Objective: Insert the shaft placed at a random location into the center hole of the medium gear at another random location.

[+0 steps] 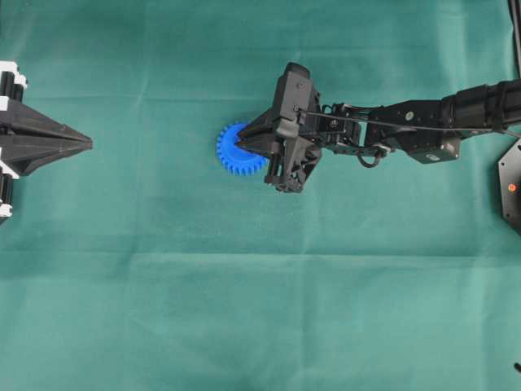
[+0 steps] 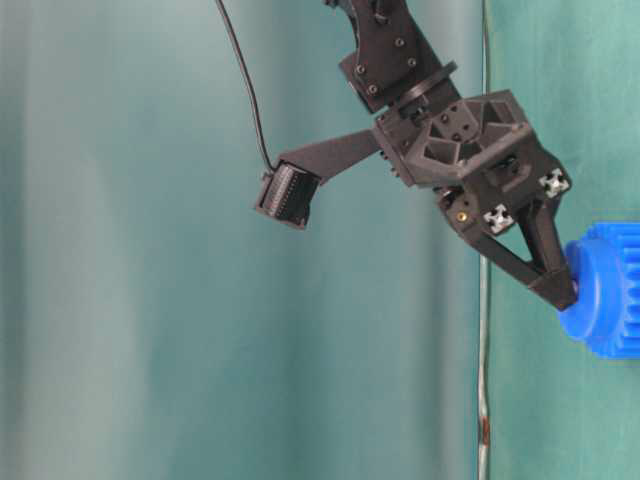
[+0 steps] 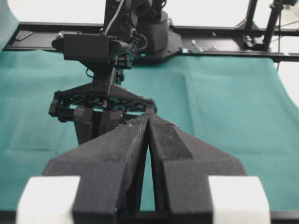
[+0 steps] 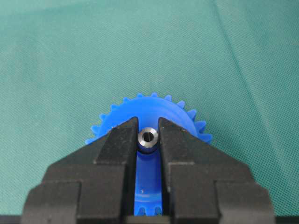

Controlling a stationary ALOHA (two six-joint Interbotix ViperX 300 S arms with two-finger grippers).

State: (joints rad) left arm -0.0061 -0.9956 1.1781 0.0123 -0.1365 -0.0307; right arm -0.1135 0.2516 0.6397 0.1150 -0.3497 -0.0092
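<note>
While clenched in the right gripper (image 4: 148, 138), shaft (image 4: 148, 138) end-on, long axis toward the medium gear (image 4: 154, 109).

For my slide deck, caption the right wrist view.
Right gripper holds small grey metal shaft over bright blue plastic toothed gear on green cloth.

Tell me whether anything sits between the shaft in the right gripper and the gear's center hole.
Nothing visible does. The right gripper holds the shaft directly over the hub of the blue gear. The fingers and shaft hide the center hole itself, so whether the tip has entered cannot be told.
</note>
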